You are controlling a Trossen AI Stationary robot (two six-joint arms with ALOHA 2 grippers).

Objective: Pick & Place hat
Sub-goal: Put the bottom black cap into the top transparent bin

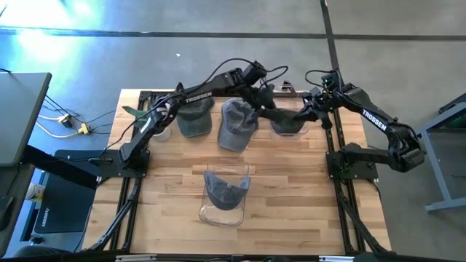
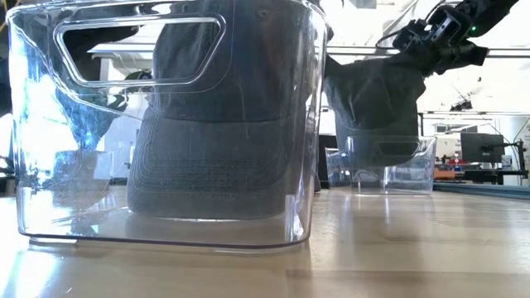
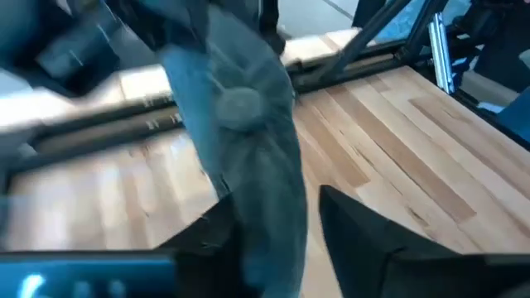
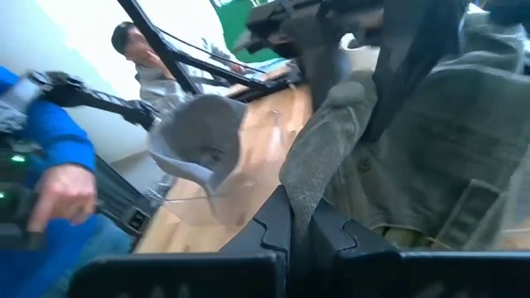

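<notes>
A dark grey hat (image 1: pixel 285 116) hangs over a clear bin (image 1: pixel 288 132) at the table's far right, and its lower part dips into the bin (image 2: pixel 389 174) in the low view. My left gripper (image 1: pixel 261 94) reaches across from the left and is shut on the hat's left side. My right gripper (image 1: pixel 306 113) is shut on its right side. In the low view the hat (image 2: pixel 377 99) hangs below a gripper (image 2: pixel 439 37); the near bin hides its left side. My left gripper (image 3: pixel 273 240) pinches the hat's crown cloth (image 3: pixel 252 174) between its two fingers, a short way from the top button (image 3: pixel 240 103). The cloth runs away from the fingers in a bunched band, lifted off the table. My right gripper (image 4: pixel 302 223) pinches a folded edge of the hat (image 4: pixel 310 161) between its two fingers, which stand almost together. It comes level from the table's right. The hat hangs between the two grippers, with my left arm's gripper (image 4: pixel 315 33) on its left side.
Two more grey hats (image 1: pixel 195 116) (image 1: pixel 237 125) lie on the far half of the table. A clear bin (image 1: pixel 226 211) with a hat (image 2: pixel 215 141) inside stands at the near middle. A person in blue (image 4: pixel 50 165) stands beside the table.
</notes>
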